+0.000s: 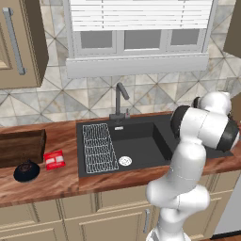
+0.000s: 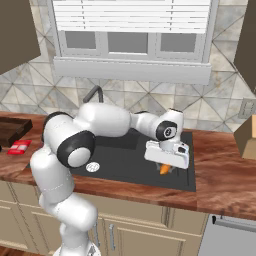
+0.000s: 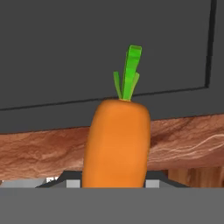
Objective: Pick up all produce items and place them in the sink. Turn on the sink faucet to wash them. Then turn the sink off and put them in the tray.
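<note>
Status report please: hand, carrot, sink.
Hand shut on carrot, over the sink front right. Faucet off. Nothing blocking the basin.

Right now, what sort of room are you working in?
A home kitchen, by the look of it: a black sink with a faucet set in a wooden counter, cabinets below and a window behind.
</note>
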Robot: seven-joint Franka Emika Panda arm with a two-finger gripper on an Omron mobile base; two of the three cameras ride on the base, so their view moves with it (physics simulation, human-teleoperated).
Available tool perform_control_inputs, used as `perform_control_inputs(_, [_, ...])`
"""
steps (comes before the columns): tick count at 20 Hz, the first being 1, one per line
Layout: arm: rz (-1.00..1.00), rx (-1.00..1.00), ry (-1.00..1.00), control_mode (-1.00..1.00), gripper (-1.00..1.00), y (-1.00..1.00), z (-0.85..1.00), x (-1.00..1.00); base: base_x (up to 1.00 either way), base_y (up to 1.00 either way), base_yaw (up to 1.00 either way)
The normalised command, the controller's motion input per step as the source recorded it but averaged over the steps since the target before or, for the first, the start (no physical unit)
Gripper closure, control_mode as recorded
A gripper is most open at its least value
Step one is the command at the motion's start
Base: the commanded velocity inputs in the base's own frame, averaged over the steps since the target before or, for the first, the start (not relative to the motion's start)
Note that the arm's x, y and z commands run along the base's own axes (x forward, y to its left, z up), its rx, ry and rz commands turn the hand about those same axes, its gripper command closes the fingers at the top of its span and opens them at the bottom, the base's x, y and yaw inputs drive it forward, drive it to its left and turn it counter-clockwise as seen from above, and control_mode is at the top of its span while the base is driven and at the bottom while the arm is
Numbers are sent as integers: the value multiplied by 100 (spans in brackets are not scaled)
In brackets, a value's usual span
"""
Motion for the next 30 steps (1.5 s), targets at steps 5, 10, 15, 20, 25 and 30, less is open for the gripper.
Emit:
perform_control_inputs(5, [20, 0, 0, -100, 100, 68, 7, 0, 0, 0, 0])
perform_control_inputs(10, [21, 1, 0, -100, 100, 66, 0, 0, 0, 0, 0])
perform_control_inputs(15, [18, 4, 0, -100, 100, 53, 0, -5, 0, 0, 0])
perform_control_inputs(20, [11, 5, -1, -100, 100, 28, 1, -15, 0, 0, 0])
perform_control_inputs(25, [7, 6, -3, -100, 100, 38, 6, 0, 0, 0, 0])
perform_control_inputs(30, [6, 8, -3, -100, 100, 39, 4, 11, 0, 0, 0])
